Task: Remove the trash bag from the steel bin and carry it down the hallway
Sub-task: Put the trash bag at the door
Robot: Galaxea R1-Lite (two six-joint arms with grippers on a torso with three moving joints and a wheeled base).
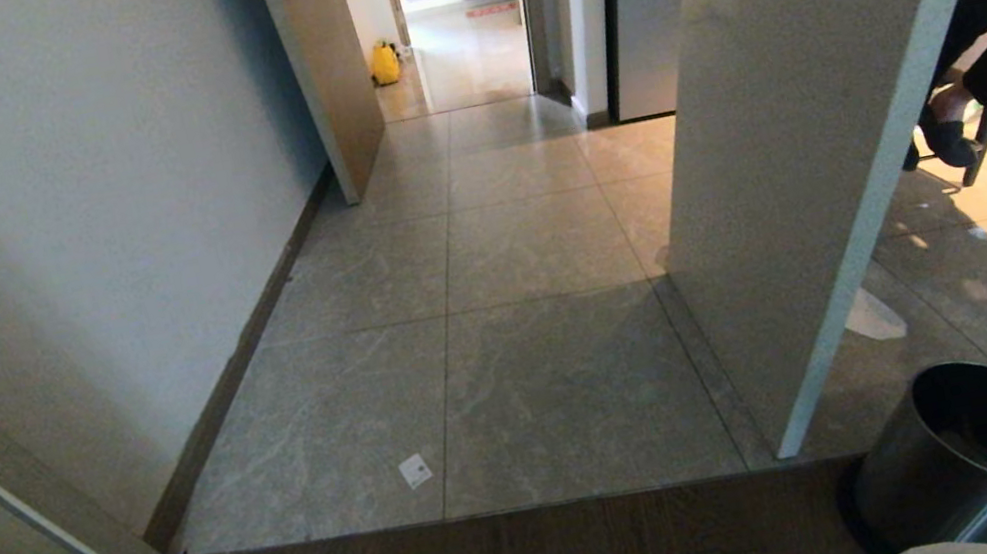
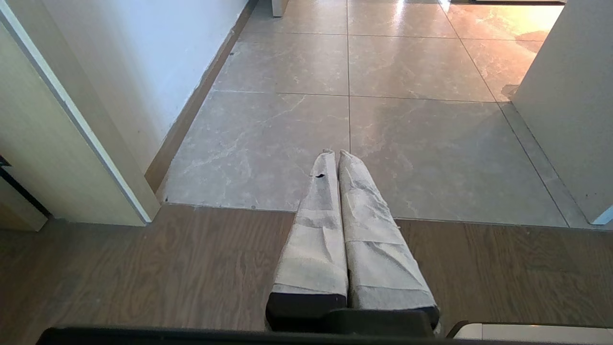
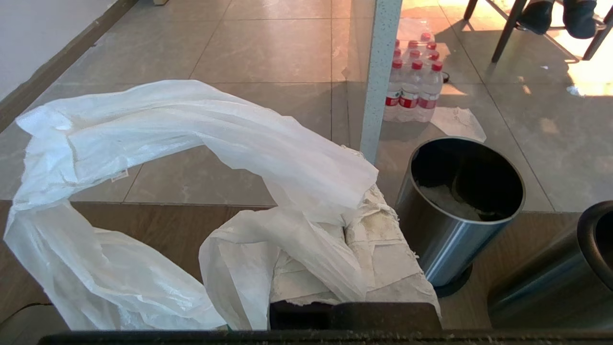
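The trash bag (image 3: 158, 143) is out of the steel bin (image 3: 459, 211), clamped in the right gripper (image 3: 364, 249). The left gripper (image 2: 337, 158) is pressed together, empty. The hallway (image 1: 498, 246) carry remains.

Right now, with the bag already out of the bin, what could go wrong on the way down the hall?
The trash bag hangs from the shut right gripper by thin, crinkled plastic; it might slip or tear in transit.

The loose loop billows wide and could catch on the counter's end panel beside the route.

The steel bin stands close on the robot's right; a turn of the base may knock it over.
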